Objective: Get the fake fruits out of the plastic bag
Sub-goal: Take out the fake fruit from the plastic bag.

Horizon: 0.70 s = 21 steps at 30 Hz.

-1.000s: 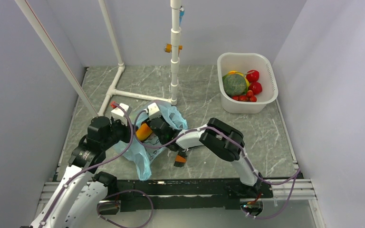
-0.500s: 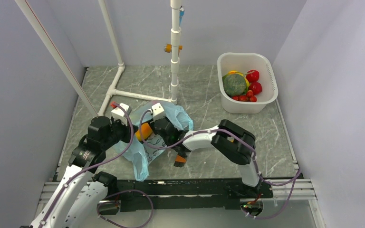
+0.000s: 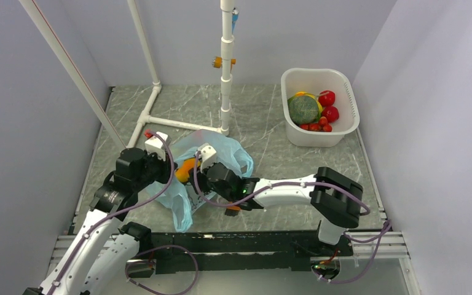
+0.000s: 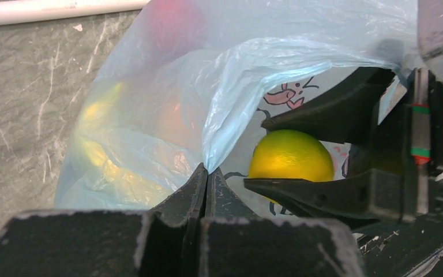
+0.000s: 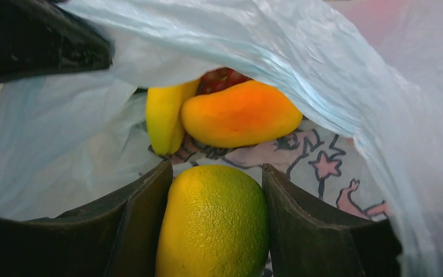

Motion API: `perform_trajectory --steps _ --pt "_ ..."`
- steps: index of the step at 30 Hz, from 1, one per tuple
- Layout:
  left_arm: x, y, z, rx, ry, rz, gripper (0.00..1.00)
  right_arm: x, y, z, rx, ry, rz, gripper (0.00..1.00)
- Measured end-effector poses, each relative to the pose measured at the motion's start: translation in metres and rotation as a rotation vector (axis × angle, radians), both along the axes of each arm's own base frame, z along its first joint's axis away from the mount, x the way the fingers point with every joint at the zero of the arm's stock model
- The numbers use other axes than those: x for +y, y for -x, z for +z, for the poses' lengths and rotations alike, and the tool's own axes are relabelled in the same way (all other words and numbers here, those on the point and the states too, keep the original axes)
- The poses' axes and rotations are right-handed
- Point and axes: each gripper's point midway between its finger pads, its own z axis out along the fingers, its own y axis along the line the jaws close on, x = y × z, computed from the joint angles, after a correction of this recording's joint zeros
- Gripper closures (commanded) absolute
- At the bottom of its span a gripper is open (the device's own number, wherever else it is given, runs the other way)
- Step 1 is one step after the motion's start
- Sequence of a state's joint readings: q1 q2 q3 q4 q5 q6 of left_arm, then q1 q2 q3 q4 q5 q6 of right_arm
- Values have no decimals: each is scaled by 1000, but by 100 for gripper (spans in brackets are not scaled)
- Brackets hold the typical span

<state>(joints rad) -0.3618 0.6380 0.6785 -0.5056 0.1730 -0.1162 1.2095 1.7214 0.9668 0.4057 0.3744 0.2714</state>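
The small yellow-green orange [image 5: 214, 222] was clamped between the fingers of the right gripper [image 5: 214, 173], inside the mouth of the light-blue plastic bag [image 5: 254, 40]. Just behind it, a mango [image 5: 239, 115], a banana [image 5: 164, 115] and a dark red grape bunch [image 5: 222, 78] were seen lying in the bag. The bag's rim was pinched by the closed left gripper [image 4: 206, 173].

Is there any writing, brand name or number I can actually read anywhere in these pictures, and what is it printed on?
No text can be read in any view.
Plastic bag: its pink-and-white cartoon print shows stars and dark outlines, but any lettering on it is creased and too blurred to read.
White tub: no label shows; it is too small in the top view to tell more.
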Motion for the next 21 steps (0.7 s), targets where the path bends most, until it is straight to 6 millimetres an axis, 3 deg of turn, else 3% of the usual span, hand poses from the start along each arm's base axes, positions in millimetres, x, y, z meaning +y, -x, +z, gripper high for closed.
perform_trajectory --steps 5,12,16,20,21 --pt "5 2 9 -41 6 19 100 -9 15 13 74 -50 35 98" --pt "6 2 11 -49 5 28 100 -29 28 80 71 -160 51 100" --pt "7 3 11 -48 4 29 100 -50 32 120 38 -228 35 100" --pt "7 3 11 -51 6 29 100 -82 40 141 22 -272 12 100" --pt "4 4 13 -54 12 15 100 -100 48 145 25 -287 13 100"
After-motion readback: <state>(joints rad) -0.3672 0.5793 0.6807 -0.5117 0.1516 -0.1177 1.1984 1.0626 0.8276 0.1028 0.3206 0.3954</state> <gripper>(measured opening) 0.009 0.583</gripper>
